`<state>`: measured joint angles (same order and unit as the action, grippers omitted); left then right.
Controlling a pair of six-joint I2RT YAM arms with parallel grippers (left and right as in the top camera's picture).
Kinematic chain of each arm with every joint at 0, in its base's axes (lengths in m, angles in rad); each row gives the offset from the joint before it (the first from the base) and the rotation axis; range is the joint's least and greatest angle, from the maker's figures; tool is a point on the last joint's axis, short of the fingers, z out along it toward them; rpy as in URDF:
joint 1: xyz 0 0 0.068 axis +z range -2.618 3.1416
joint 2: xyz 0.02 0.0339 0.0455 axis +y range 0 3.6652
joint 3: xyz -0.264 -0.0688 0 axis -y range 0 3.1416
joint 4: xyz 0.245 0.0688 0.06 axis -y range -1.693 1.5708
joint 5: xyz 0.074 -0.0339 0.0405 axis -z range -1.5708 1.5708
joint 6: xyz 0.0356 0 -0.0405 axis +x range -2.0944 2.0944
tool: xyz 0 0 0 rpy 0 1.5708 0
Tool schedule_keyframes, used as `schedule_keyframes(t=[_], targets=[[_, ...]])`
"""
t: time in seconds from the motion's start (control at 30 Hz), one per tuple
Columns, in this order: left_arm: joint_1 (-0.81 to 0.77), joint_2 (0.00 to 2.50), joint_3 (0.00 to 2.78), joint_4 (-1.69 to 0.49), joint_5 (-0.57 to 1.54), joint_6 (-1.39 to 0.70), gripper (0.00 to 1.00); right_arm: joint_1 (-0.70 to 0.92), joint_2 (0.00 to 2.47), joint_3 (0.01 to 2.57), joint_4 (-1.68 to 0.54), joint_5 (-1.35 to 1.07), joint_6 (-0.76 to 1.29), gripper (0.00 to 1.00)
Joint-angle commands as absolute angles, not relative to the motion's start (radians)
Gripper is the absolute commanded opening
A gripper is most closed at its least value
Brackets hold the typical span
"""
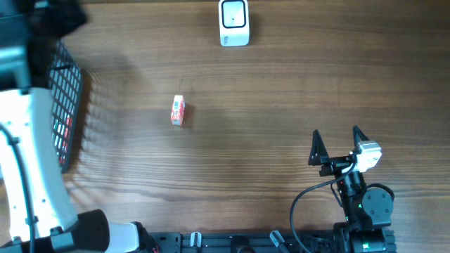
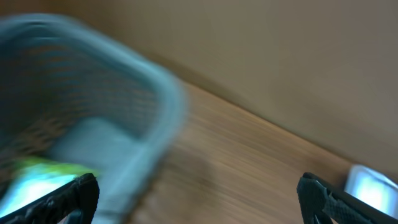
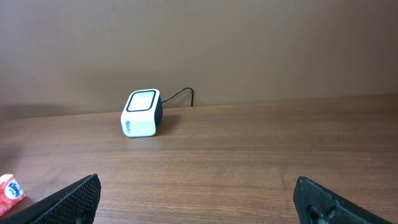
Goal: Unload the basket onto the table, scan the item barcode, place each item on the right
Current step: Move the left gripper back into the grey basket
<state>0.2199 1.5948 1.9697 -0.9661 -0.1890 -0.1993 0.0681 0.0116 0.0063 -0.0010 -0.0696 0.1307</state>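
Note:
The item, a small red and white packet (image 1: 177, 110), lies on the wooden table left of centre; it also shows at the lower left edge of the right wrist view (image 3: 9, 190). The white barcode scanner (image 1: 233, 22) stands at the far edge, window up, and is seen again in the right wrist view (image 3: 142, 113). My right gripper (image 1: 336, 133) rests near the front right, open and empty, its fingers wide apart (image 3: 198, 180). My left gripper (image 2: 198, 180) is open and empty beside the basket (image 2: 124, 81) in a blurred view.
A dark mesh basket (image 1: 67, 105) stands at the left edge with coloured things inside. The left arm's white body (image 1: 28, 147) covers the left side of the overhead view. A cable (image 3: 180, 94) runs from the scanner toward the back wall.

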Motion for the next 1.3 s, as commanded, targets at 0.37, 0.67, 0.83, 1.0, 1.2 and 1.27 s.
schedule_keyframes(t=[0.37,0.67,0.83,1.0,1.2,1.27], targets=[[0.638,1.896,1.849,-1.145,-0.138,0.024,1.00,0.063,0.007,0.005,0.002,-0.060,0.131,1.00],[0.638,2.059,1.795,-1.099,-0.230,0.023,1.00,0.063,0.007,0.005,0.002,-0.060,0.131,1.00],[0.643,2.121,1.791,-1.070,-0.239,0.024,1.00,0.063,0.007,0.005,0.002,-0.060,0.131,1.00],[0.681,2.168,1.791,-1.056,-0.241,0.023,1.00,0.063,0.007,0.005,0.002,-0.060,0.131,1.00],[0.725,2.208,1.759,-1.017,-0.175,0.019,1.00,0.063,0.007,0.005,0.002,-0.060,0.131,1.00],[0.725,2.209,1.713,-0.971,-0.173,0.019,1.00,0.063,0.007,0.005,0.002,-0.060,0.131,1.00]])
